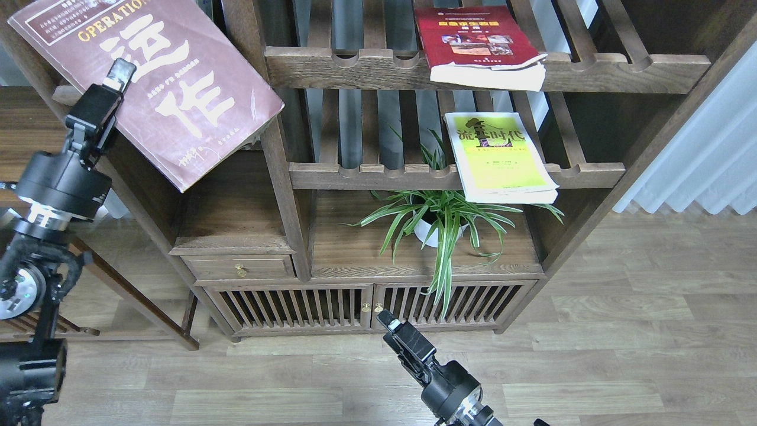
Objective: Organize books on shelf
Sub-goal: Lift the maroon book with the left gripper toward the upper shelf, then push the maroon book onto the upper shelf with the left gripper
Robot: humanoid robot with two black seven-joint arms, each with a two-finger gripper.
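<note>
My left gripper (120,72) is shut on the left edge of the dark maroon book (165,89) with big white Chinese characters. It holds the book tilted high at the upper left, over the flat dark-brown shelf (62,93), which the book almost wholly hides. A red book (476,41) with small photos lies on the top slatted rack. The yellow-green and white book (500,155) lies on the slatted rack below it. My right gripper (385,322) hangs low in front of the cabinet doors, seen side-on, holding nothing I can see.
A spider plant in a white pot (434,222) stands on the lower board under the racks. A thick wooden upright (278,154) separates the left bay from the racks. A small drawer (239,267) and slatted cabinet doors (366,305) sit below. White curtain (704,160) at right.
</note>
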